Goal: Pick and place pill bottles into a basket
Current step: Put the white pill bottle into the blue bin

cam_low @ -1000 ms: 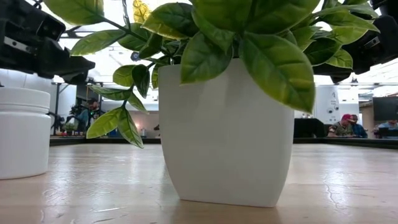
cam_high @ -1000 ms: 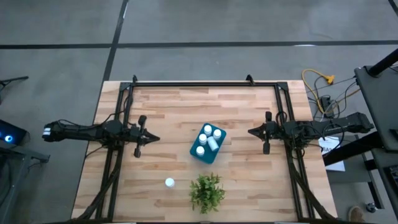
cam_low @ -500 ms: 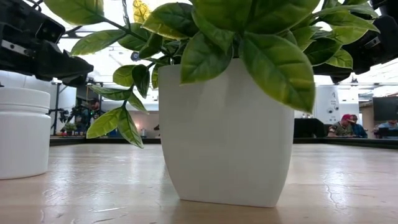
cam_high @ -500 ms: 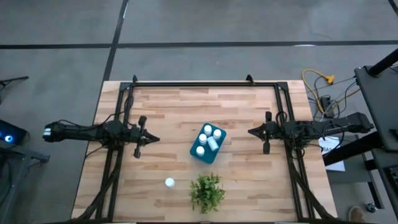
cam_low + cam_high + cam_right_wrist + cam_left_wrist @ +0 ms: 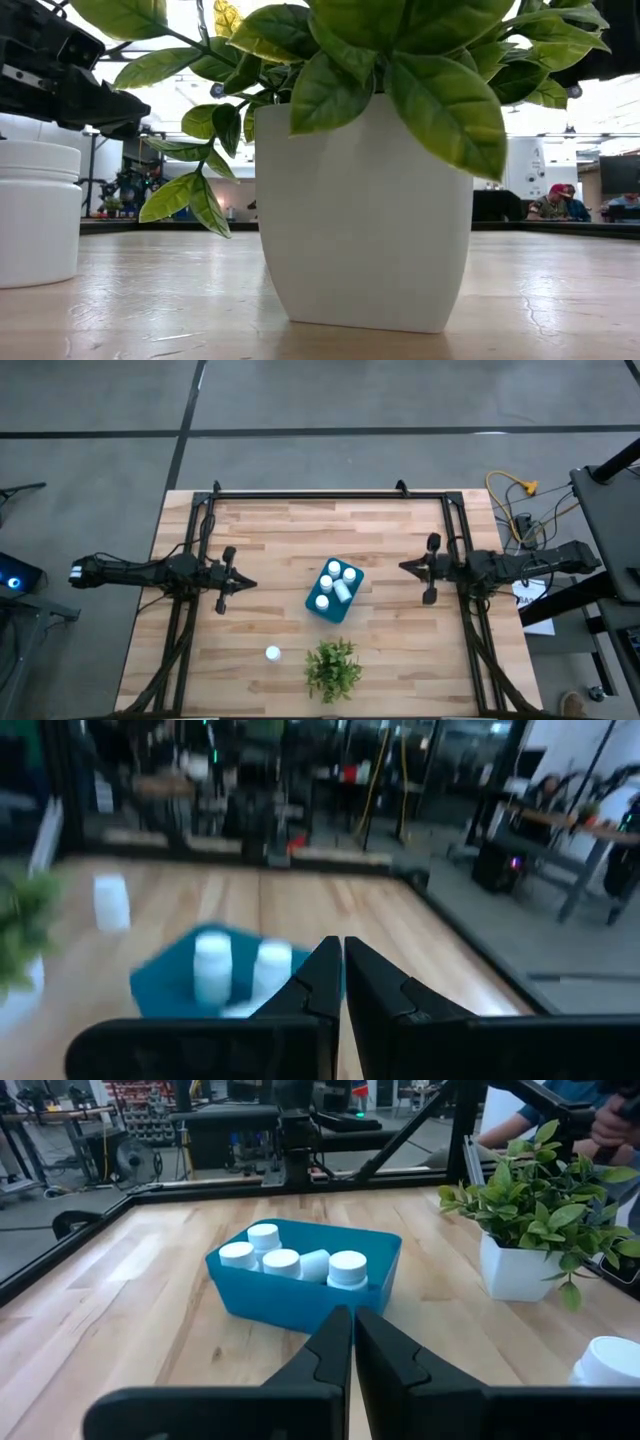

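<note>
The right gripper, closed and empty, has risen slightly; the left gripper stays closed. Five pill bottles sit in the teal basket; a sixth bottle stands beside the plant.

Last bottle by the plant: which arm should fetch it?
Left, probably. The bottle stands left of the plant, on the left gripper's side; the right gripper would have to cross over the basket.
</note>
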Robot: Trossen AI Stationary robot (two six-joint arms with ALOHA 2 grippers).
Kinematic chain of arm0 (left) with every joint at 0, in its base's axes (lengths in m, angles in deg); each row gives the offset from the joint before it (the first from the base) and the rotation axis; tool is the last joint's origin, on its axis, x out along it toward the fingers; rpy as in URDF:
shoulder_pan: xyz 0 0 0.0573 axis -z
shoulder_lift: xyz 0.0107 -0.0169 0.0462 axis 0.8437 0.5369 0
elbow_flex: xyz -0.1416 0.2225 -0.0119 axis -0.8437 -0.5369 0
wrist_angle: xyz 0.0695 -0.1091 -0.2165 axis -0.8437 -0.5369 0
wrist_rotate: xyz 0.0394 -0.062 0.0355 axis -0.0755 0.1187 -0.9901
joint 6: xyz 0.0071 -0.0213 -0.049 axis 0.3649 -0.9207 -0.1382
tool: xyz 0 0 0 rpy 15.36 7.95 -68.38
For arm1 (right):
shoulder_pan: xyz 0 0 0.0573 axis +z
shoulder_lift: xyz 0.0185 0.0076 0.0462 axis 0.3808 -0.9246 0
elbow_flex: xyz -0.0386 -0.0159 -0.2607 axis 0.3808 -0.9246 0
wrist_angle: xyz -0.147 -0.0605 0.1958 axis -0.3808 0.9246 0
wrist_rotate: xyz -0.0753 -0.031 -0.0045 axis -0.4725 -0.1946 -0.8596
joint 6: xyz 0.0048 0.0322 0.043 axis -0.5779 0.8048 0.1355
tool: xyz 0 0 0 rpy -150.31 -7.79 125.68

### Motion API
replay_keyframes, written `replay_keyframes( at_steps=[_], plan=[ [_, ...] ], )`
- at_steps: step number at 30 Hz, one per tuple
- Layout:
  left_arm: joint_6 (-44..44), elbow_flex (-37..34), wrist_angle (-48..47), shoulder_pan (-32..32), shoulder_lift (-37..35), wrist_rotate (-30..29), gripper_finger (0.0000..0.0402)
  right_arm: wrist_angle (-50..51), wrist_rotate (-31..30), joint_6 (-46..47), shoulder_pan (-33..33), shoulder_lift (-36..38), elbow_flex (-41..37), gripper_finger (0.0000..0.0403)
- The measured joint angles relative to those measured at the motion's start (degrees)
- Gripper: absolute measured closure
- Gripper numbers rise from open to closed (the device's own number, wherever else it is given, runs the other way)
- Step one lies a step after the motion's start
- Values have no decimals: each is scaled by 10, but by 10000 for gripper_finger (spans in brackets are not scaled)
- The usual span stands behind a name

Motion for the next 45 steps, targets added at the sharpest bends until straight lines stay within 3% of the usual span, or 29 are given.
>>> replay_keyframes(
  at_steps=[11,20,31,40,45],
  plan=[
    [0,0,0,0,0,0,402,-23,-49,11,0,-20,32,394],
    [0,0,0,0,0,0,402,131,-79,63,-2,-140,227,394],
    [0,0,0,0,0,0,402,229,-75,107,-2,-333,458,394],
    [0,0,0,0,0,0,402,362,-72,271,-2,-467,621,394],
    [0,0,0,0,0,0,402,393,-53,315,-2,-520,691,394]
  ],
)
